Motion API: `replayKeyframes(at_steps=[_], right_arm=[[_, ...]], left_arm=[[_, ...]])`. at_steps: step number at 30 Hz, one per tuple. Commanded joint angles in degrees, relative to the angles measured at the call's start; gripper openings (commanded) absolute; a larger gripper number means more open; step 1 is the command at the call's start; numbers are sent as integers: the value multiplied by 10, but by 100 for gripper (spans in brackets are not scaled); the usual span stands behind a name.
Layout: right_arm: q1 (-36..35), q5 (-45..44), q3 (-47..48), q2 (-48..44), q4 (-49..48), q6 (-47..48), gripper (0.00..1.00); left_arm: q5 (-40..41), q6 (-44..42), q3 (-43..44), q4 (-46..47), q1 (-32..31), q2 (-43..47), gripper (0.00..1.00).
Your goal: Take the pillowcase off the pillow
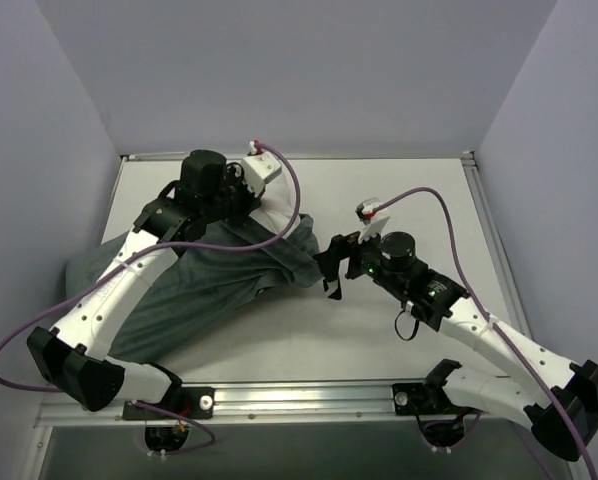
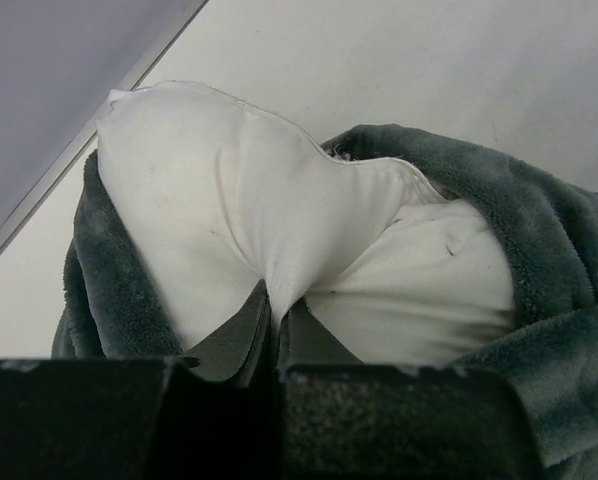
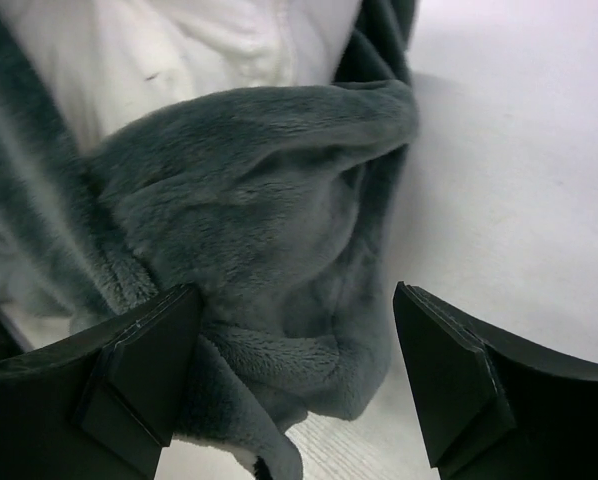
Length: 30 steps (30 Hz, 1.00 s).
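The pillowcase [image 1: 209, 280] lies dark grey fuzzy side out across the left of the table, its open mouth at the right. The white pillow [image 2: 279, 220] bulges out of that mouth, ringed by the pillowcase's grey cloth [image 2: 499, 190]. My left gripper [image 2: 275, 305] is shut on a pinched fold of the pillow; in the top view it [image 1: 261, 205] sits at the case's far edge. My right gripper [image 3: 299, 375] is open, its jaws on either side of the pillowcase's folded grey rim [image 3: 279, 250]. It [image 1: 331, 268] is just right of the mouth in the top view.
The white table [image 1: 399, 330] has raised metal rails at the far edge [image 1: 379, 157] and right edge [image 1: 494, 240]. Grey walls close in on three sides. Purple cables loop over both arms.
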<state>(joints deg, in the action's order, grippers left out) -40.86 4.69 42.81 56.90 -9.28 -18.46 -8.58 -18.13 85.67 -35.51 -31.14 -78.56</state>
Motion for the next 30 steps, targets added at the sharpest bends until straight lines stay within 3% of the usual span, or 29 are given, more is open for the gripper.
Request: replayKeyframes(at_steps=[1, 4, 9, 14, 16, 17, 19, 21, 22, 24, 25, 30], right_arm=[[-2, 115, -30, -28, -62, 37, 79], [-3, 160, -59, -48, -85, 36, 79], [-10, 144, -78, -17, -143, 16, 75], [-31, 128, -111, 61, -282, -48, 45], [-37, 115, -130, 76, -328, -94, 47], [-39, 105, -139, 78, -368, -110, 58], [-47, 89, -160, 80, -402, -143, 61], [-58, 63, -157, 84, -418, -156, 48], [-68, 37, -154, 92, -418, -168, 35], [-70, 20, -156, 101, -442, -176, 17], [-71, -6, -159, 101, -450, -184, 0], [-71, -71, -185, 102, -418, -213, 0]], left_arm=[[0, -4, 22, 71, 5, 23, 2], [-2, -2, 24, 73, 5, 22, 2], [-4, 11, 30, 74, 5, 20, 2], [-5, 32, 37, 78, 9, 22, 2], [-4, 35, 39, 78, 9, 22, 2], [2, 37, 39, 80, 10, 21, 2], [5, 37, 38, 82, 10, 19, 2], [8, 42, 35, 84, 11, 19, 2], [8, 44, 35, 86, 11, 18, 2], [6, 51, 36, 89, 11, 17, 2], [6, 54, 36, 92, 11, 18, 2], [34, 67, 75, 102, 42, 0, 2]])
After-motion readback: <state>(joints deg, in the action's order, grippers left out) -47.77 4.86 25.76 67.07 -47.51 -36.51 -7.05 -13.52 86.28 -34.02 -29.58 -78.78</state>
